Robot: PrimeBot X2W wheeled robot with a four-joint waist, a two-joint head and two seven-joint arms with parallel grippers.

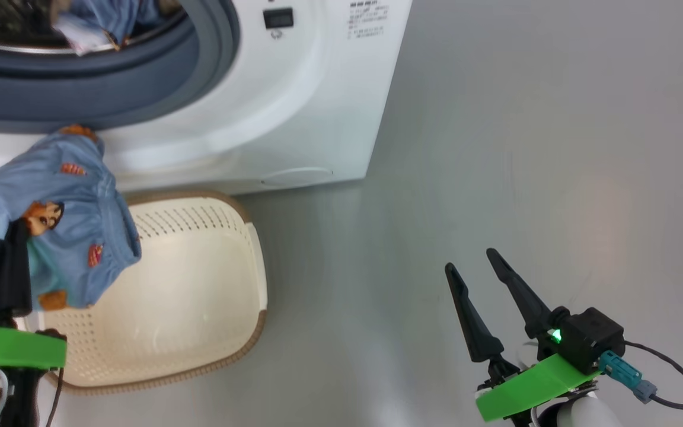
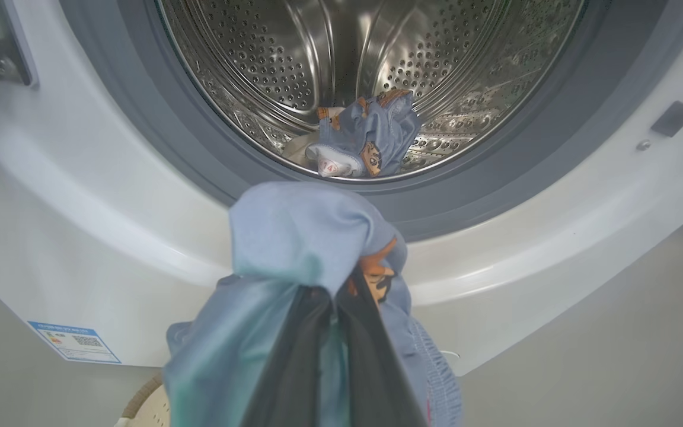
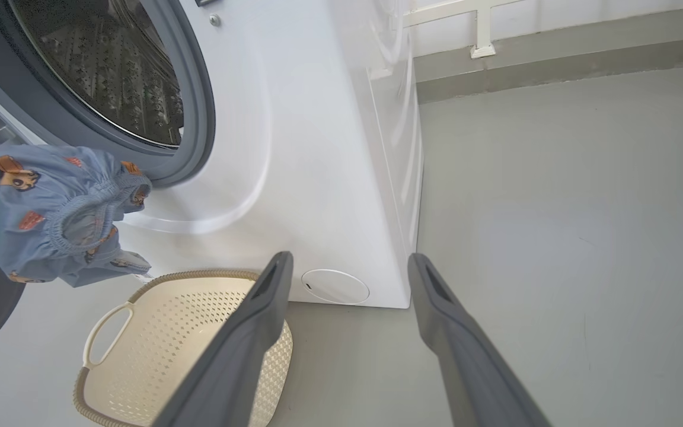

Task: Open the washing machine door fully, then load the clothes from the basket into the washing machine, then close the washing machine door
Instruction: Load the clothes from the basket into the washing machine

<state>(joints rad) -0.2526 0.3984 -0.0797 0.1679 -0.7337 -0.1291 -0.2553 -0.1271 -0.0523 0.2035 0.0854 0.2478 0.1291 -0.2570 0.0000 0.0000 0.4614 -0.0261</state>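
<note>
Left gripper (image 2: 337, 296) clamped on soft blue bear-print garment (image 2: 294, 231), held just outside big white washing machine (image 1: 306, 107) opening. Other garment (image 2: 371, 136) already in steel perforated drum (image 2: 294, 53); cream perforated basket (image 1: 199, 284) bare. Loading step, I reckon: next I reach in, release. Right gripper (image 1: 471, 260) fingers apart, holding nothing.

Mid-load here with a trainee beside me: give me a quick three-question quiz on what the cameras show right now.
1. True or false: the right gripper is open and holds nothing.
2. Multiple choice: the left gripper is shut on
A) nothing
B) a blue fabric garment printed with orange-brown bears
C) a white towel
3. Fill in: a second bear-print garment lies inside the big white front-loading washing machine's perforated steel ____.

Key: 1 true; 2 B; 3 drum.
</note>
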